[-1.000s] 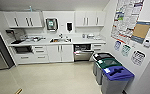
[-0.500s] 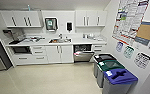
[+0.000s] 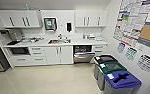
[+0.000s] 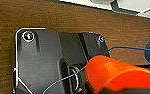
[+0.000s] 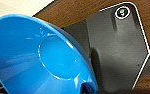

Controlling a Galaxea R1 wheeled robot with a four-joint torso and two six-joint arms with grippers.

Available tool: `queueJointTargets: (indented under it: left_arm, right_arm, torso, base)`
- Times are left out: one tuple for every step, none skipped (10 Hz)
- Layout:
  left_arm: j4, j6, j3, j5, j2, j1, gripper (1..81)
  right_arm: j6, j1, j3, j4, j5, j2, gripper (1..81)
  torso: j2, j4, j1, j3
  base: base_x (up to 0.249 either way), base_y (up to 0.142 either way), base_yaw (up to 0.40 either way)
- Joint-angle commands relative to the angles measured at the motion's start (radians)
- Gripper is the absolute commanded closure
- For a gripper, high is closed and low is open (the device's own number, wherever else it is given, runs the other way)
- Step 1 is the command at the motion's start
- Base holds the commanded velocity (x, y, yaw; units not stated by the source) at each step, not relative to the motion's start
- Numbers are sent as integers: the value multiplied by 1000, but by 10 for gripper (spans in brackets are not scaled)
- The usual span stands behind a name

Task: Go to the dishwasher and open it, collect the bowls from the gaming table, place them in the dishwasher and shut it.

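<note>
Closest in, each arm carries a bowl. The right gripper (image 5: pixel 87 88) is clamped on the rim of the blue bowl (image 5: pixel 41 62), which is tipped on edge with its hollow facing the wrist camera. It looks gripped by the lip so it can ride along while the robot drives. The left gripper (image 4: pixel 91 87) pinches the orange bowl (image 4: pixel 116 75) the same way, mouth turned aside, with a thin blue cable crossing behind it. Both arms seem tucked in low over a brown wood-grain surface, I judge for travel.

Further out, across the pale floor, three bins (image 3: pixel 116 75) stand along the right wall. Beyond them, under the counter (image 3: pixel 78 42) just right of the sink, the dishwasher (image 3: pixel 83 53) stands with its door already ajar and dark inside. It is well apart from both bowls, a stretch of floor away.
</note>
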State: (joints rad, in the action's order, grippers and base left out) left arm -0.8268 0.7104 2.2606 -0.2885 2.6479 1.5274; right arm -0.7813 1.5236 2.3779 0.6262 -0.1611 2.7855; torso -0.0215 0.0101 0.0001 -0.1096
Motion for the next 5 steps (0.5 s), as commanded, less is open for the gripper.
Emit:
queueJointTargets:
  left_arm:
    - [0,1,-7,19,-26,-40,811]
    - [0,1,-7,19,-26,-42,811]
    - [0,1,-7,19,-26,-42,811]
    - [0,1,-7,19,-25,-42,811]
    - [0,0,-7,19,-25,-42,811]
  right_arm:
    - [2,-44,-14,20,31,-13,811]
    - [2,-44,-13,20,31,-13,811]
    - [2,-44,-11,18,31,-13,811]
    - [2,-44,-11,20,31,-13,811]
    - [2,-42,-10,20,31,-13,811]
  torso:
    - [0,0,0,0]
    - [0,0,0,0]
    - [0,0,0,0]
    - [0,0,0,0]
    - [0,0,0,0]
  base:
    - [141,0,0]
    - [143,0,0]
    - [143,0,0]
    - [143,0,0]
    - [143,0,0]
